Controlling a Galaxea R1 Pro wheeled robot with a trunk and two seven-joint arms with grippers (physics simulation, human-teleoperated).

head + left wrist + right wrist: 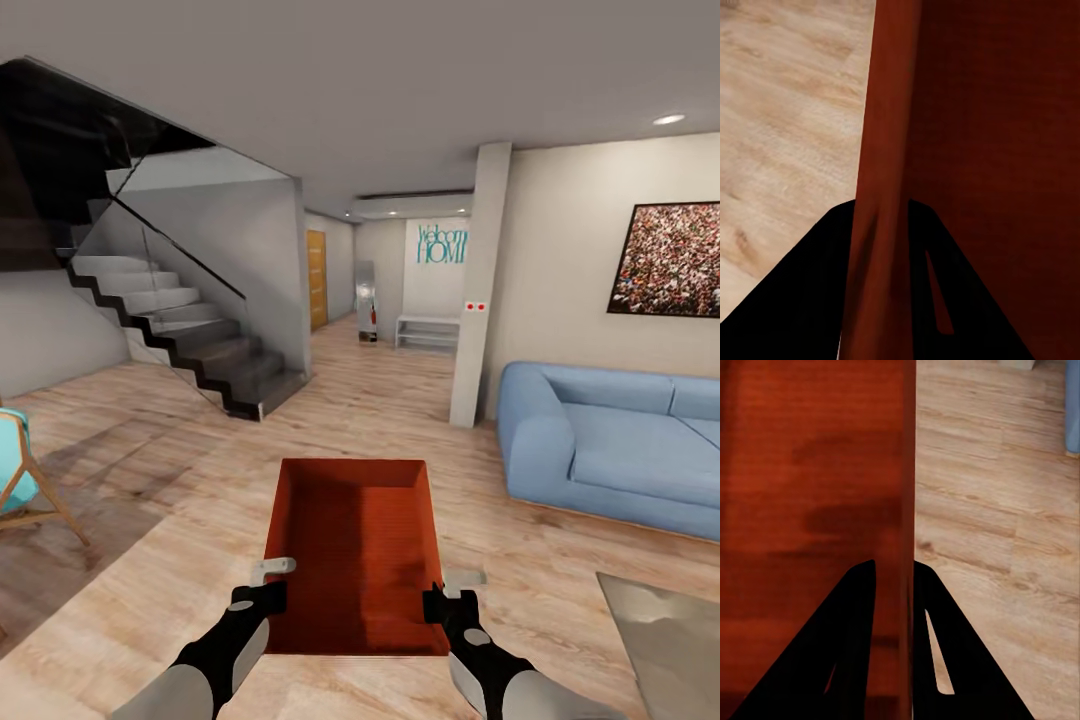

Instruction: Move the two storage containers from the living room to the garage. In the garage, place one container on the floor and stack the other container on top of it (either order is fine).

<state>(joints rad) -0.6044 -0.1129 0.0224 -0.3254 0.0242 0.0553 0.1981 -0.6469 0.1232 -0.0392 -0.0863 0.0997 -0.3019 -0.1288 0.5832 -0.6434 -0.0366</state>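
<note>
I hold one red-orange storage container [355,545] out in front of me, above the light wood plank floor of the living room. My left gripper [262,590] is shut on its left wall [881,187], a finger on each side of the thin wall. My right gripper [447,597] is shut on the right wall [907,510] the same way. The box is lidless and empty inside. The second container is out of view.
A blue sofa [610,445] stands at the right, with a white pillar [478,290] beside it. A dark staircase [190,330] with a glass rail rises at the left. A turquoise chair [20,475] is at the left edge. A hallway [375,350] runs ahead between stairs and pillar.
</note>
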